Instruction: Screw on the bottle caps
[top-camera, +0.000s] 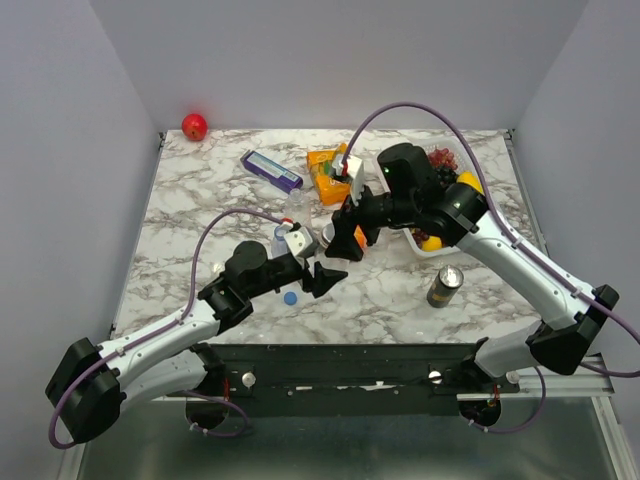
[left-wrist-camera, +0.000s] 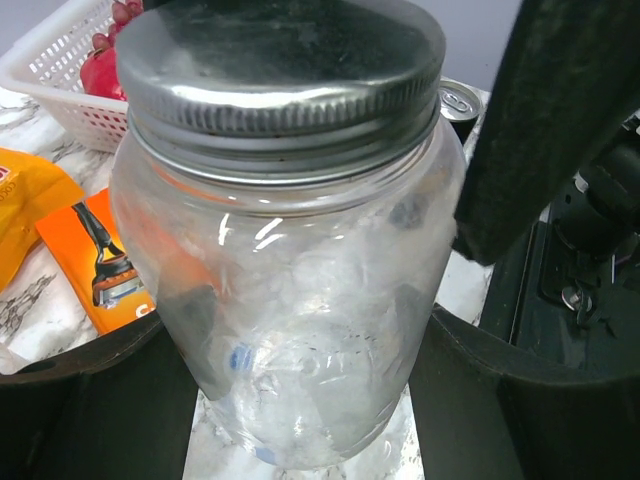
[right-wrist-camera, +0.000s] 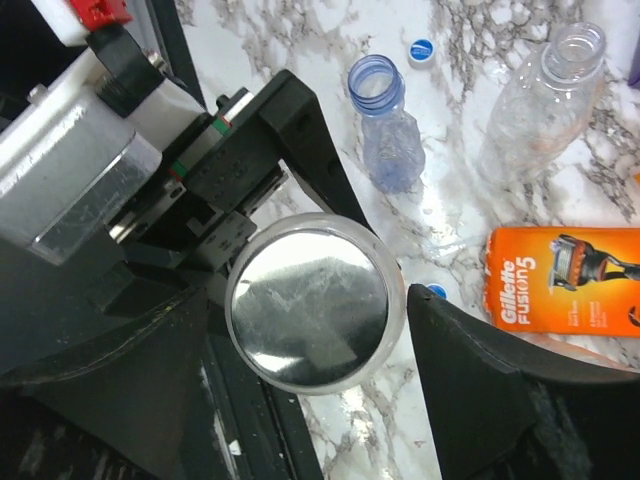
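Observation:
My left gripper (left-wrist-camera: 305, 400) is shut on the body of a clear glass jar (left-wrist-camera: 290, 280) with a silver metal lid (right-wrist-camera: 308, 305). My right gripper (right-wrist-camera: 308, 300) is open above it, one finger on each side of the lid; a small gap shows on the right side. In the top view the two grippers meet at mid-table, left (top-camera: 325, 277) and right (top-camera: 345, 242), hiding the jar. A bluish open bottle (right-wrist-camera: 385, 125) and a clear open bottle (right-wrist-camera: 540, 110) stand uncapped beyond the jar. Blue caps (right-wrist-camera: 420, 50) (right-wrist-camera: 435, 292) (top-camera: 290, 297) lie loose on the marble.
A dark drink can (top-camera: 444, 286) stands at the right front. A white basket (left-wrist-camera: 60, 70) of fruit is behind the right arm. An orange snack bag and a purple box (top-camera: 270, 170) lie at the back. A red ball (top-camera: 194, 126) sits in the far left corner.

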